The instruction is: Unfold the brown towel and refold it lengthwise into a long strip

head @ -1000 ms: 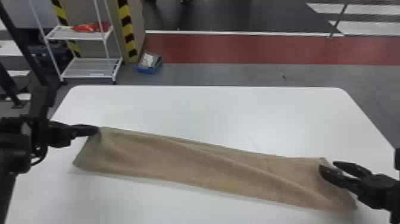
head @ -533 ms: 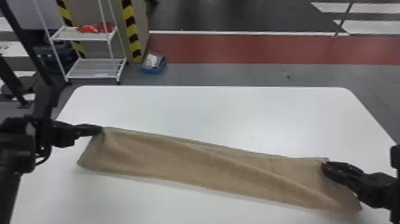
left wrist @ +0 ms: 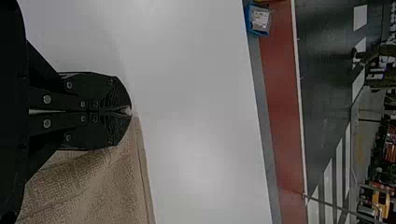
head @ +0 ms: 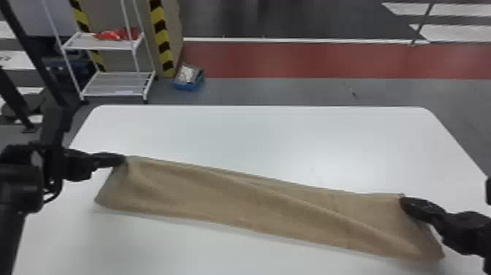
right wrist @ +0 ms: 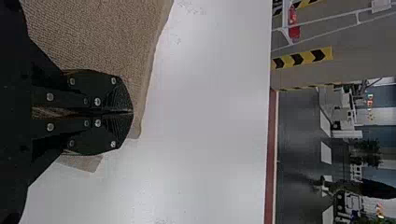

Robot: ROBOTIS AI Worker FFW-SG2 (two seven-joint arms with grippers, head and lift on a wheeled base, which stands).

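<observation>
1. Brown woven-cloth towel (head: 255, 208): long strip on the table, slanting from the left side down to the near right. Wide loose fold runs diagonally along it; edges roughly straight, right end rumpled.
2. Left gripper (head: 122, 160), black, flat-fingered: at towel's left end, far corner. Jaws closed, corner pinched at the tips. Left wrist view: left gripper's (left wrist: 130, 111) two fingers pressed together, cloth spreading off to one side of them.
3. Right gripper (head: 404, 202), also black: at towel's right end, by the far corner. Jaws closed on cloth. Right wrist view: right gripper's (right wrist: 131, 113) fingers together, most cloth on one side, small flap showing on the other.
4. White table (head: 255, 135), smooth top, rounded far corners; under the towel.
5. Blue open bin (head: 187, 87), on the grey floor (head: 274, 93) beyond the table, far left. Holds a whitish packet (head: 187, 74); exact contents unclear.
6. White metal rack (head: 109, 94), left of bin. Red item (head: 109, 35) on its upper shelf, type can't tell.
7. Yellow-and-black striped tape (head: 165, 55) on the brownish panel (head: 173, 22) beside rack.
8. Red floor band (head: 310, 60) behind, white line along its far edge.
</observation>
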